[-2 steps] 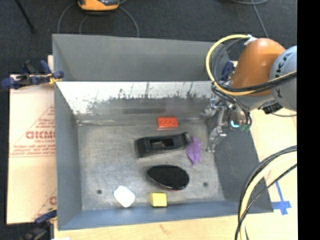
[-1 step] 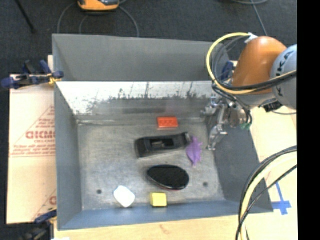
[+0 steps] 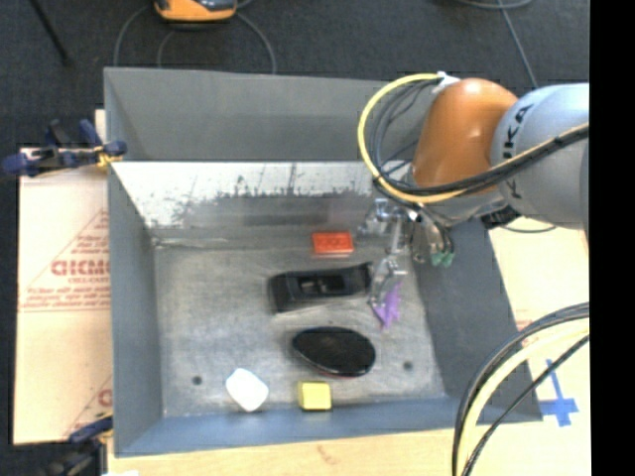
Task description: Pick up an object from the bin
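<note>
My gripper [image 3: 388,278] hangs over the right part of the bin floor, its fingers pointing down. A small purple thing [image 3: 387,308] sits right at the fingertips; whether it is gripped or just lies beneath them I cannot tell. Just left of the gripper lies a black oblong tool-like thing [image 3: 319,288]. A small orange-red block [image 3: 332,243] rests near the back wall, up and left of the gripper. A black oval thing [image 3: 332,351] lies in front of the black oblong one.
A white rounded piece [image 3: 247,389] and a small yellow cube [image 3: 316,396] lie near the bin's front wall. The arm with its orange cover and looped cables reaches in over the right rim.
</note>
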Controlling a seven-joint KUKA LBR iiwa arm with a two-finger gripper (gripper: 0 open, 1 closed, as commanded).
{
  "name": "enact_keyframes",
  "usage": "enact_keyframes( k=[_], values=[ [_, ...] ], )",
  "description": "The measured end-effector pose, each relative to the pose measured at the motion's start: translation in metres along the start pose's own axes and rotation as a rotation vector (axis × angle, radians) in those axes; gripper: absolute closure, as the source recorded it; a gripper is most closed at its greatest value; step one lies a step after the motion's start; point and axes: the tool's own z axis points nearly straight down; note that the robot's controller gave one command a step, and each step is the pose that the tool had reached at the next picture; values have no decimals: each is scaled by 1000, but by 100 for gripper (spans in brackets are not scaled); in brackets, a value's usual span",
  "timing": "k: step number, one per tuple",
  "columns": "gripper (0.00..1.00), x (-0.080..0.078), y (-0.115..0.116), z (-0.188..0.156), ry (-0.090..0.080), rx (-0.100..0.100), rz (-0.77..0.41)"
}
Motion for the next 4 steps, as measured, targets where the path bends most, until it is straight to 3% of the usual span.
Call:
enact_keyframes(
  k=[1,2,3,4],
  values=[
    [0,-10,19,-6,-4,3,-224],
    [0,-7,50,-10,-1,1,16],
    [0,-8,53,61,13,6,-47],
    [100,2,62,53,9,16,-97]
  ],
)
